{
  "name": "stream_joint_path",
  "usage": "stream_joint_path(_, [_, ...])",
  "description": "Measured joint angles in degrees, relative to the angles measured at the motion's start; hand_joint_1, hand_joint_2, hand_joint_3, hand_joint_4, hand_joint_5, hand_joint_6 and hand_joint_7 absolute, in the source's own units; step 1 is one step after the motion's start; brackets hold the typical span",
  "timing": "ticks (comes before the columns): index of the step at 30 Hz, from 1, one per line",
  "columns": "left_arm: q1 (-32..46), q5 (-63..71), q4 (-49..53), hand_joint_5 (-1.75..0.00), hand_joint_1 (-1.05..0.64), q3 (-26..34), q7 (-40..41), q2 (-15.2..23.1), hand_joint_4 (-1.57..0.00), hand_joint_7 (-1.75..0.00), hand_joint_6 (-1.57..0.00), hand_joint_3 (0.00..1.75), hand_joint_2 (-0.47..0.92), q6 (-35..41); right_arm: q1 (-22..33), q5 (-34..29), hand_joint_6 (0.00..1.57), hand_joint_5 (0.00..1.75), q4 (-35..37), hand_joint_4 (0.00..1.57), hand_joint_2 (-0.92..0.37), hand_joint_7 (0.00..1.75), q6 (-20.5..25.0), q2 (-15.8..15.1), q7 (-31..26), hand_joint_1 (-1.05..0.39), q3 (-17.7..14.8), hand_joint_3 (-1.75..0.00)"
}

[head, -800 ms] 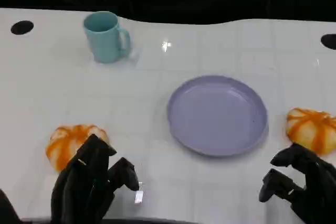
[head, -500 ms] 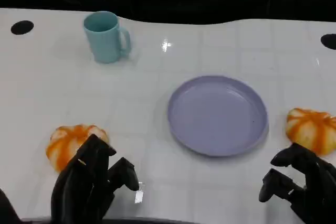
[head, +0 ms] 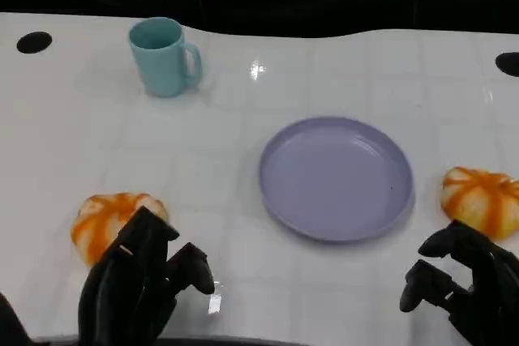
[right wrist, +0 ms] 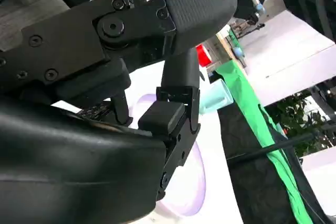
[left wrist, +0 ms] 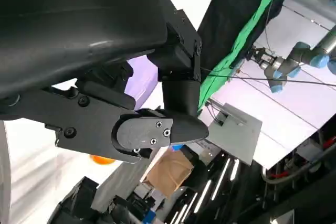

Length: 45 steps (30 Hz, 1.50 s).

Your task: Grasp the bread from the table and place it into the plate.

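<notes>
Two orange-and-white bread rolls lie on the white table: one at the near left, one at the near right. The lilac plate sits between them with nothing on it; its rim shows in the right wrist view. My left hand hovers just in front of the left roll, fingers apart and holding nothing. My right hand sits in front of the right roll, also open with nothing in it. In the left wrist view a sliver of orange bread and the plate peek past the fingers.
A teal mug stands at the far left of the table and shows as a teal mug in the right wrist view. Dark round holes mark the table's far corners. The table's near edge runs under both hands.
</notes>
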Motion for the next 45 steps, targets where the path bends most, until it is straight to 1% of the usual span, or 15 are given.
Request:
stream_joint_path(1, [-0.04,0.11,0.04,-1.71,-0.56,-0.04,-0.62,0.33,-0.68,-1.38,-0.57,0.36,0.92,-0.16,0.0,-0.01,0.8,1.56,0.0,0.73,-0.92,1.08,-0.01,0.0,0.0,-0.54,0.07,-0.18])
stream_joint_path(2, [-0.09,0.47,0.06,-1.67,-0.56,-0.11,-1.23,0.79,-0.65,-1.24,-0.59,0.35,0.92,-0.58,0.0,-0.04,0.8,1.56,0.0,0.73,-0.92,1.08,-0.04,0.01,0.0,-0.54,0.14,-0.19])
stream_joint_path(3, [-0.23,1.26,0.06,-1.55,-0.56,-0.17,-1.55,1.29,-0.61,-0.96,-0.61,0.32,0.92,-1.12,0.0,-0.05,0.8,1.57,0.0,0.73,-0.92,1.08,-0.12,0.01,0.01,-0.54,0.2,-0.19])
stream_joint_path(6, [-0.6,4.43,-0.39,-1.32,-0.53,-0.6,-1.56,2.81,-0.59,-0.53,-0.68,0.25,0.92,-3.14,0.0,-0.04,0.81,1.57,0.0,0.73,-0.92,1.08,-0.23,0.02,0.06,-0.54,0.34,-0.18])
stream_joint_path(7, [-0.61,4.9,-0.93,-1.17,-0.52,-0.67,-1.49,3.1,-0.6,-0.36,-0.71,0.21,0.92,-3.32,0.0,-0.04,0.81,1.57,0.0,0.73,-0.92,1.08,-0.23,0.03,0.06,-0.54,0.4,-0.18])
stream_joint_path(10, [-0.64,6.36,-2.62,-0.92,-0.49,-0.8,-0.64,3.66,-0.58,-0.14,-0.72,0.14,0.92,-3.86,0.01,-0.06,0.81,1.57,-0.01,0.73,-0.92,1.08,-0.26,0.12,0.06,-0.54,0.63,-0.19])
stream_joint_path(12, [-0.65,8.76,-3.5,-0.81,-0.47,-1.33,-0.37,4.67,-0.52,-0.06,-0.65,0.17,0.92,-5.51,0.02,-0.06,0.81,1.57,-0.05,0.73,-0.92,1.07,-0.27,0.17,0.05,-0.53,0.66,-0.18])
stream_joint_path(15, [-0.69,13.24,-4.23,-0.73,-0.49,-2.47,-0.72,7.83,-0.43,-0.01,-0.57,0.2,0.92,-8.54,0.06,-0.06,0.81,1.56,-0.21,0.73,-0.92,1.07,-0.27,0.31,-0.16,-0.53,0.68,-0.17])
stream_joint_path(16, [-0.72,14.71,-4.48,-0.67,-0.49,-2.88,-0.98,9.1,-0.36,0.0,-0.53,0.18,0.92,-9.6,0.1,-0.06,0.81,1.56,-0.27,0.73,-0.92,1.07,-0.27,0.35,-0.3,-0.53,0.69,-0.18])
stream_joint_path(19, [-0.78,20.96,-6.28,-0.57,-0.48,-3.97,-0.57,13.17,-0.29,0.0,-0.46,0.12,0.92,-12.26,0.24,-0.06,0.8,1.56,-0.47,0.73,-0.92,1.07,-0.27,0.64,-0.67,-0.52,0.75,-0.19])
stream_joint_path(22, [-0.68,28.97,-9.42,-0.36,-0.42,-4.78,2.1,16.78,-0.23,0.0,-0.38,0.06,0.92,-14.4,0.3,-0.06,0.79,1.56,-0.56,0.72,-0.92,1.08,-0.26,0.71,-0.69,-0.53,0.81,-0.19])
stream_joint_path(30, [0.7,57.29,-19.07,-0.2,-0.51,-6.0,11.74,27.29,-0.09,0.0,-0.23,0.03,0.92,-18.73,0.38,-0.06,0.77,1.57,-0.88,0.72,-0.92,1.1,-0.2,0.68,-0.81,-0.53,0.83,-0.21])
stream_joint_path(35, [2.09,71.25,-27.37,-0.12,-0.5,-7.17,12.16,31.62,-0.01,0.0,-0.18,0.01,0.9,-12.76,0.39,-0.05,0.78,1.56,-0.89,0.72,-0.92,1.09,-0.03,0.65,-0.82,-0.54,0.82,-0.18])
stream_joint_path(41, [2.0,83.76,-32.38,-0.1,-0.46,-11.13,8.43,33.03,-0.02,-0.01,-0.19,0.0,0.84,-3.65,0.42,-0.04,0.78,1.57,-0.94,0.71,-0.92,1.09,0.13,0.63,-0.85,-0.54,0.79,-0.19])
stream_joint_path(45, [1.03,89.68,-32.4,-0.09,-0.45,-13.4,8.44,33.14,-0.02,0.0,-0.18,0.01,0.85,-0.5,0.45,-0.03,0.78,1.57,-1.04,0.71,-0.92,1.08,0.14,0.62,-0.85,-0.53,0.79,-0.19])
